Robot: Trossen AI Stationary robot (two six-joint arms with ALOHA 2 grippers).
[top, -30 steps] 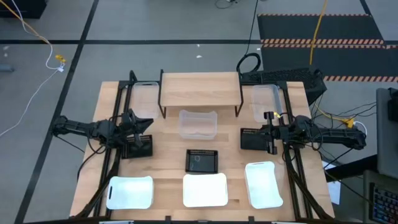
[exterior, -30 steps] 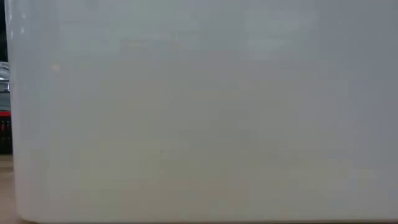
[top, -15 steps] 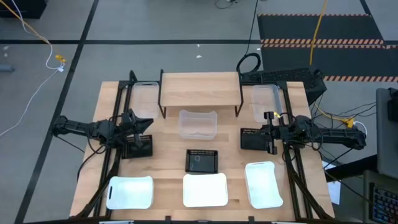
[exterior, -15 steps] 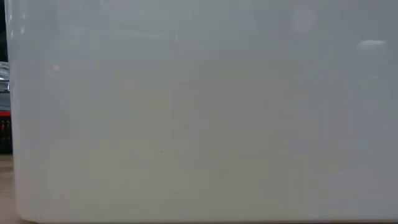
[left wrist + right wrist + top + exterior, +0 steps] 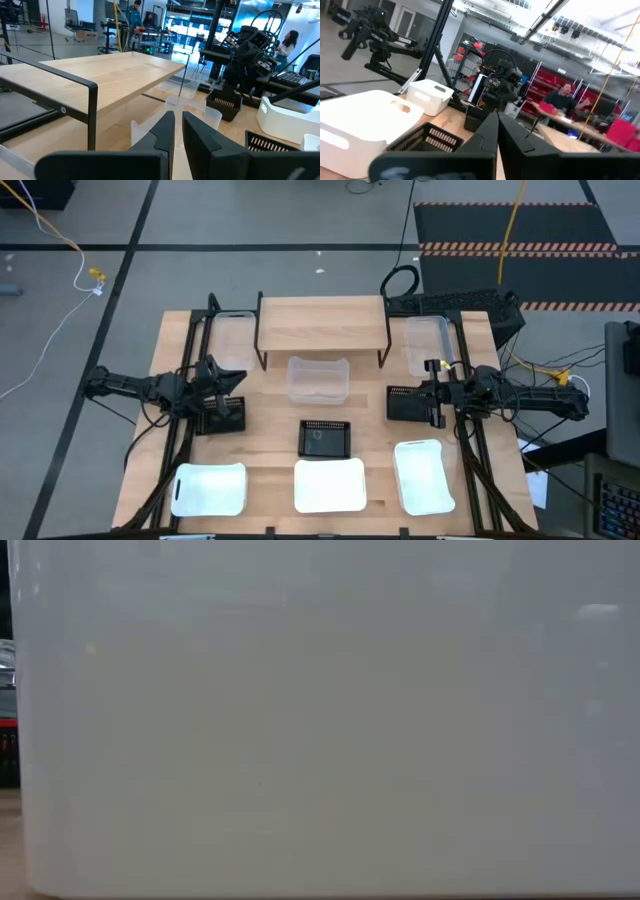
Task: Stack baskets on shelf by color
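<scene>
The shelf (image 5: 322, 325) stands at the table's far middle. Clear baskets sit left of it (image 5: 232, 330), in front of it (image 5: 318, 378) and right of it (image 5: 427, 343). Three white baskets (image 5: 329, 485) line the near edge. Black baskets rest at left (image 5: 222, 418), centre (image 5: 325, 438) and right (image 5: 405, 403). My left gripper (image 5: 232, 392) hovers shut over the left black basket; its fingers (image 5: 176, 131) point toward the shelf (image 5: 110, 75). My right gripper (image 5: 428, 402), shut (image 5: 496, 131), hovers at the right black basket's right end.
Black frame rails (image 5: 190, 380) run along both table sides under the arms. A white basket's wall (image 5: 320, 720) fills the low view and hides everything behind it. People stand in the room beyond the table (image 5: 560, 97). Bare wood lies between the basket rows.
</scene>
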